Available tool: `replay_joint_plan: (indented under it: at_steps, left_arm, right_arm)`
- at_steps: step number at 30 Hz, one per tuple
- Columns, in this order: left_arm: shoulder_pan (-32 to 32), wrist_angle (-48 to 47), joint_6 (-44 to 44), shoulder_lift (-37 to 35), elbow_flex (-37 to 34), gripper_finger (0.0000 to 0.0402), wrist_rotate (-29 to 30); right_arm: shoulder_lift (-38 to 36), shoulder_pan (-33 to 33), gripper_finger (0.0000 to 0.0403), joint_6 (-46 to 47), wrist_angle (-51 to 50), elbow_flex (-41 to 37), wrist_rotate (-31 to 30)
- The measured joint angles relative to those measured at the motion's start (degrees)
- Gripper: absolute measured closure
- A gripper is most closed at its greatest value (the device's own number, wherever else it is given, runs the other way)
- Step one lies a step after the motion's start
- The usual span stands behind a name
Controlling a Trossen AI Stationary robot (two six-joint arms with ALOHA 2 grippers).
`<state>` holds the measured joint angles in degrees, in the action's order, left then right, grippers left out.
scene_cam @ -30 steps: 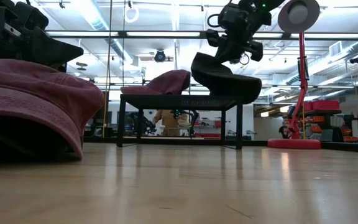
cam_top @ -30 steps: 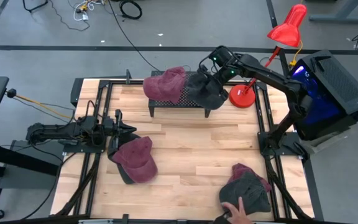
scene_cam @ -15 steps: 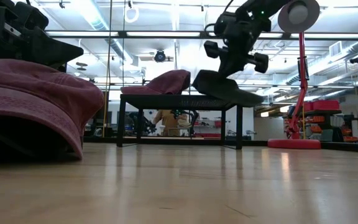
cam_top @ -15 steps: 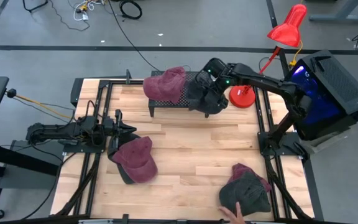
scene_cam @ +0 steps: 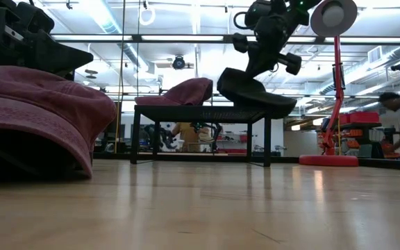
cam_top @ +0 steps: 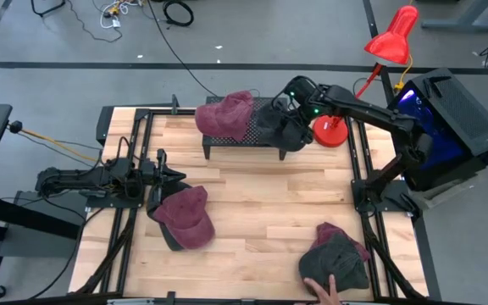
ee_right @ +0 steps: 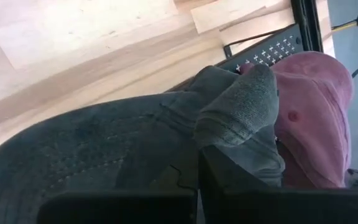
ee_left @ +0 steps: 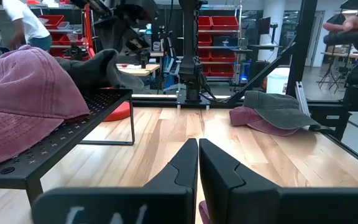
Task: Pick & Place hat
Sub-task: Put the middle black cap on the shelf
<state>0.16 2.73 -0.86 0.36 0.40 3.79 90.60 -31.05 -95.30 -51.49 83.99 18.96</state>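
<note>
The right gripper (cam_top: 288, 119) holds the dark grey hat (cam_top: 274, 123) on the black rack (cam_top: 242, 142), beside the maroon hat (cam_top: 225, 114); the left gripper (cam_top: 169, 175) is closed, holding nothing.

Both arms are dark, slender and multi-jointed. The right arm (cam_top: 358, 106) carries small green indicator lights near its wrist. The left end effector (ee_left: 197, 163) has two black, wedge-shaped fingers with angular bevelled faces.

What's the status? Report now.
Right gripper shut on grey hat at black rack. Left gripper shut, by maroon hat. Second maroon hat on rack.
</note>
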Motion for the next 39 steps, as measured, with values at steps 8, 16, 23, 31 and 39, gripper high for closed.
replay_joint_plan:
  at_steps: [8, 16, 23, 31, 39]
  left_arm:
    - [0.0, 0.0, 0.0, 0.0, 0.0, 0.0381, 0.0]
    - [0.0, 0.0, 0.0, 0.0, 0.0, 0.0381, 0.0]
    - [0.0, 0.0, 0.0, 0.0, 0.0, 0.0381, 0.0]
    - [0.0, 0.0, 0.0, 0.0, 0.0, 0.0381, 0.0]
    - [0.0, 0.0, 0.0, 0.0, 0.0, 0.0381, 0.0]
  right_arm:
    - [0.0, 0.0, 0.0403, -1.2, 4.8, 0.0, 0.1]
    - [0.2, 0.0, 0.0403, -1.2, 6.7, 0.0, 2.6]
    - [0.3, -0.7, 0.0403, -0.3, 8.5, 0.0, 2.6]
    - [1.2, -1.0, 0.0403, -1.2, 10.7, -0.1, 1.3]
    - [1.6, -1.0, 0.0399, -0.4, 13.0, -1.4, 0.0]
